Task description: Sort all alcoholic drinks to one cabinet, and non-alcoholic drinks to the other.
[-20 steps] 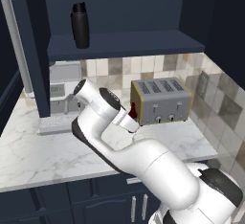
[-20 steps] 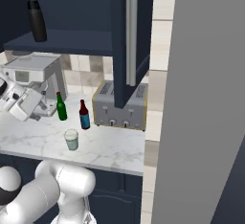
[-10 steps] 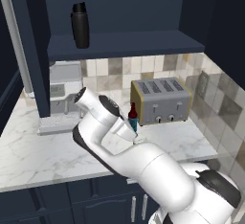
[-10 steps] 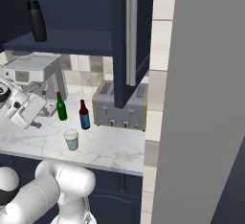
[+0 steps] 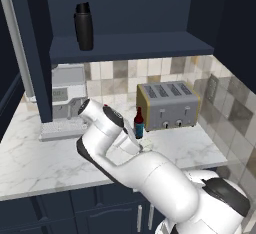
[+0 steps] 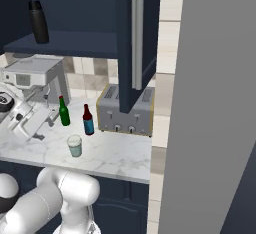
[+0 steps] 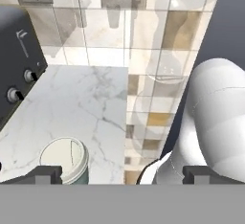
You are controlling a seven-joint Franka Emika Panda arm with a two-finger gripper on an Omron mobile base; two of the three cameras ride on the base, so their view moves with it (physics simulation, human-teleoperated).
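A: Folding low over the counter (image 5: 30, 163), the arm bends at its elbow and turns the hand down and back toward the base. In the right base view the gripper (image 6: 31, 127) sits at the left edge, just above the marble, in front of the coffee machine (image 6: 35, 75).

B: Claw state?

A: Spread as wide as it goes, nothing between the fingertips (image 7: 48, 173). In the hand view they rise well apart, and the teal cup (image 7: 64, 160) with its white lid sits just inside the left one, untouched as far as I can tell.

B: Drinks?

A: Black flask (image 5: 84, 26) upright on the wide cabinet shelf (image 5: 130, 45). Green bottle (image 6: 64, 112) and red-brown bottle (image 6: 88, 120) stand on the counter near each other, left of the toaster (image 6: 125, 113). The cup is in front of them, nearer the counter edge.
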